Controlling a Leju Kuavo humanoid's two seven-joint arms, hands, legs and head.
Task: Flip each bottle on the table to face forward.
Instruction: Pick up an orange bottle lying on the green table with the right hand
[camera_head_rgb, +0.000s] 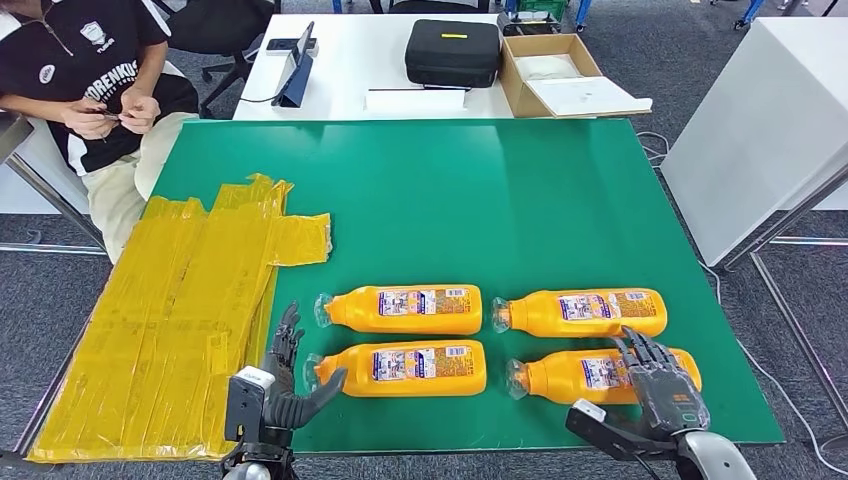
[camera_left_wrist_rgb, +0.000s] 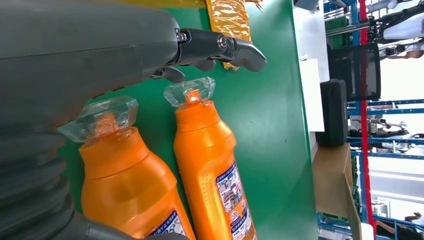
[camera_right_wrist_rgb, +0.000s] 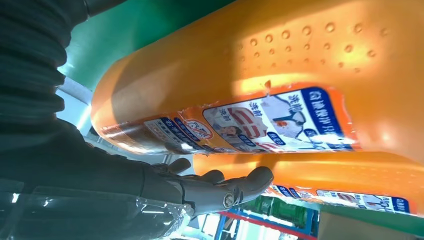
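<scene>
Orange near-right bottle (camera_head_rgb: 600, 377) under open right hand (camera_head_rgb: 660, 375); left hand (camera_head_rgb: 285, 375) open beside near-left bottle (camera_head_rgb: 405, 368).

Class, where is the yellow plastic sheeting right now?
In the head view, the yellow plastic sheeting lies along the green table's left side, beside the left robot hand and the bottles.

My head view looks forward and down from high on my body over the green table (camera_head_rgb: 560, 200); my arms enter from below. My left wrist view sits close behind my left hand (camera_left_wrist_rgb: 220, 47), low over the table, facing two capped bottle necks (camera_left_wrist_rgb: 190, 92) beside it. My right wrist view sits close behind my right hand (camera_right_wrist_rgb: 220, 187), very near a labelled bottle (camera_right_wrist_rgb: 260, 75) on the table. All three views share the table and the bottles; each wrist view covers the two on its own side.
</scene>
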